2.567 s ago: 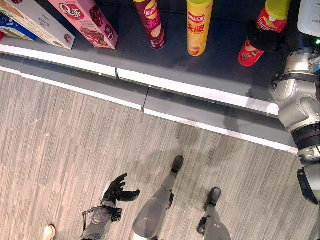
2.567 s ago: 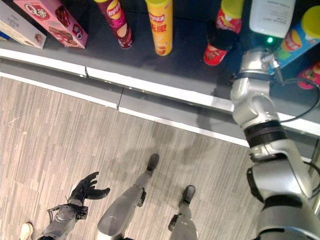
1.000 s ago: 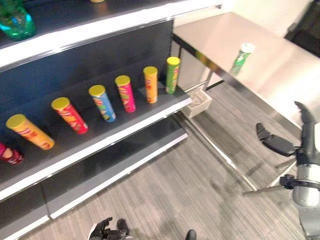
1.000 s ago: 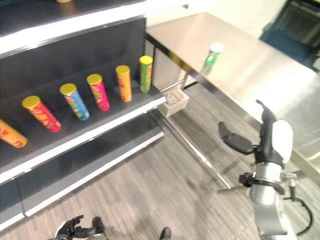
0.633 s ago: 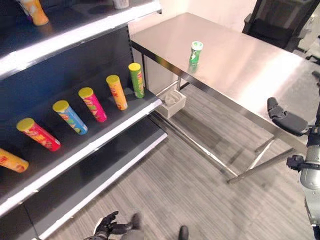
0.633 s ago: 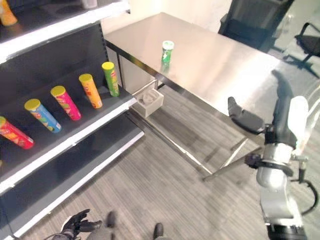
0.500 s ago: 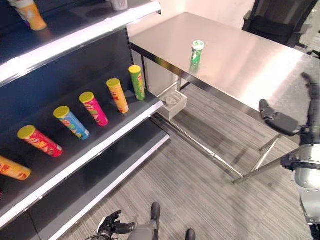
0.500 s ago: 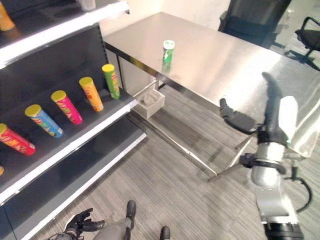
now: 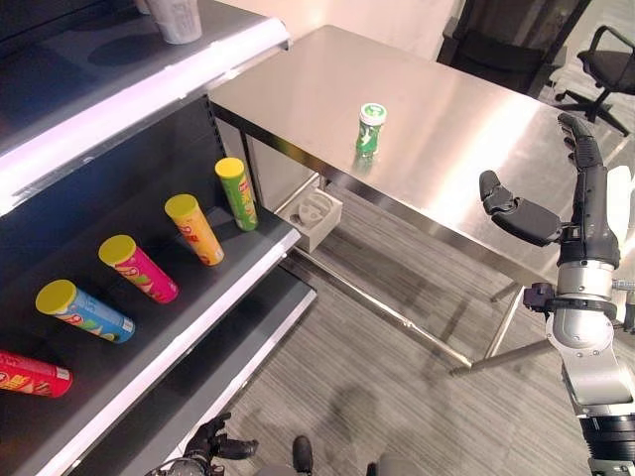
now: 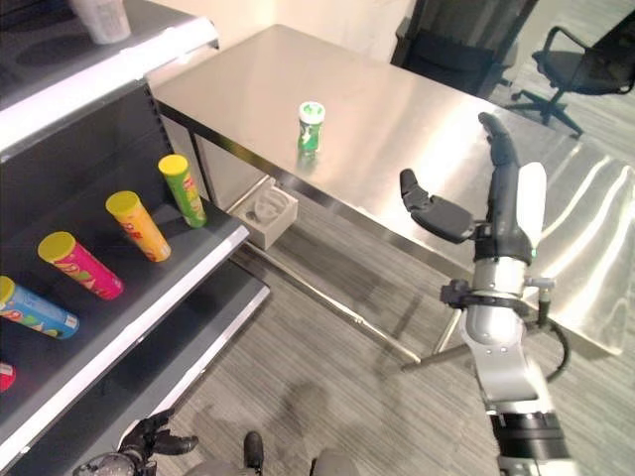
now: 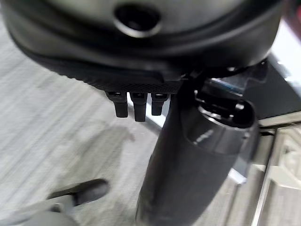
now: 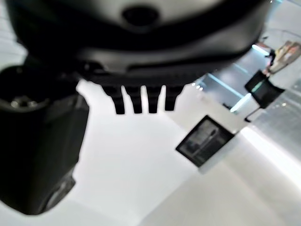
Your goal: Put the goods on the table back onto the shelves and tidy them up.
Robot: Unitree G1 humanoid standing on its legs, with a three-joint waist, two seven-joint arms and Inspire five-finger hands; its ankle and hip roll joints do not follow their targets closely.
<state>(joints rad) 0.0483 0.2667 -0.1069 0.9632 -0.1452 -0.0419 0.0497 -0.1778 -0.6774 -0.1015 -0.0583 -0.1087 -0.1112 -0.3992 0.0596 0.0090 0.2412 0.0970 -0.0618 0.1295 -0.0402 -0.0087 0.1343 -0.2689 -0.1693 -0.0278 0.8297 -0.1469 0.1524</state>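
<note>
A small green can (image 9: 370, 129) stands upright near the front edge of the steel table (image 9: 466, 119). My right hand (image 9: 589, 230) is raised over the table's near right part, well to the right of the can. It is open, with straight fingers (image 12: 139, 100), the thumb spread wide, and nothing held. My left hand (image 9: 211, 443) hangs low above the floor, open and holding nothing. On the dark shelf (image 9: 149, 347) to the left stand upright tubes: green (image 9: 236, 193), orange (image 9: 194, 229), pink (image 9: 138, 269), blue (image 9: 84, 309) and red (image 9: 30, 374).
A white cup (image 9: 179, 18) stands on the upper shelf. A small white box (image 9: 316, 215) stands at the shelf's end beside the table leg. Black office chairs (image 9: 605, 50) stand behind the table. Grey plank floor (image 9: 397, 377) lies between shelf and table.
The camera has swung from the shelf toward the table, so the whole scene has shifted. My right hand stays raised and open, now higher in view; the left hand still hangs low.
</note>
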